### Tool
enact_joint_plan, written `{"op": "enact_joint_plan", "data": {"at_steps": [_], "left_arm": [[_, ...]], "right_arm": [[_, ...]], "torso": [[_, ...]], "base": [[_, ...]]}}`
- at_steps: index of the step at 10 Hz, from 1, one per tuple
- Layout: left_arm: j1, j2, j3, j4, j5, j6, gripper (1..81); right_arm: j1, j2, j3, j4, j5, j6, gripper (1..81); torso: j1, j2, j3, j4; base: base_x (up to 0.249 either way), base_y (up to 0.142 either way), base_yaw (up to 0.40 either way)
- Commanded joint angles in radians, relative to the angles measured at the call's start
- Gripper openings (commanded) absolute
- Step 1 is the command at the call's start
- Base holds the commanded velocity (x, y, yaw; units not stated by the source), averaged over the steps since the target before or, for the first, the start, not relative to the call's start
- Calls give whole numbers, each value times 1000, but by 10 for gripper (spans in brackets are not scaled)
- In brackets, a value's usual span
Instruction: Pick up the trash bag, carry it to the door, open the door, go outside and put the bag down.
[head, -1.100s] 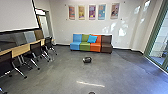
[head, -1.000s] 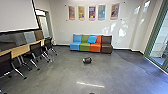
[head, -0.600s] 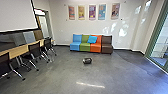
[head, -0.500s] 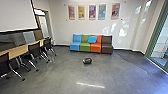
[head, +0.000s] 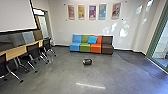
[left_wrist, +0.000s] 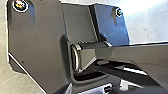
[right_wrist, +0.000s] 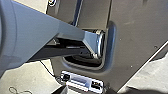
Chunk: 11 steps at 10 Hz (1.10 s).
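A dark, rounded bundle, which looks like the trash bag (head: 87, 62), lies on the grey floor in front of the sofa, near the middle of the head view. It stands apart from the furniture. At the back left is a doorway with a pale door (head: 43, 26). Robot body and arm parts show large in both wrist views, with no bag seen in either gripper. How my two grippers stand, I cannot tell.
A blue, green, orange and brown sofa (head: 107, 45) stands against the back wall. Along the left runs a wooden table (head: 17, 53) with black wheeled chairs (head: 32, 52). A green-framed glass wall (head: 161, 51) borders the right side. Sunlight streaks the floor.
The head view has shifted slightly, the chairs on the left sliding outward and the bundle sitting a little lower. A small dark shape at the bottom edge has left the picture.
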Motion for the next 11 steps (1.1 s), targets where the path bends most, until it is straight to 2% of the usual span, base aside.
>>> {"op": "enact_joint_plan", "data": {"at_steps": [1, 11], "left_arm": [[-27, 1, 8, 7, 40, 3, 811], [-27, 4, -4, 5, 38, 3, 811]], "right_arm": [[30, 2, 10, -14, -53, -5, 811], [23, 2, 9, -15, -53, -7, 811]], "torso": [[0, 0, 0, 0], [0, 0, 0, 0]], "base": [[126, 0, 0], [126, 0, 0]]}}
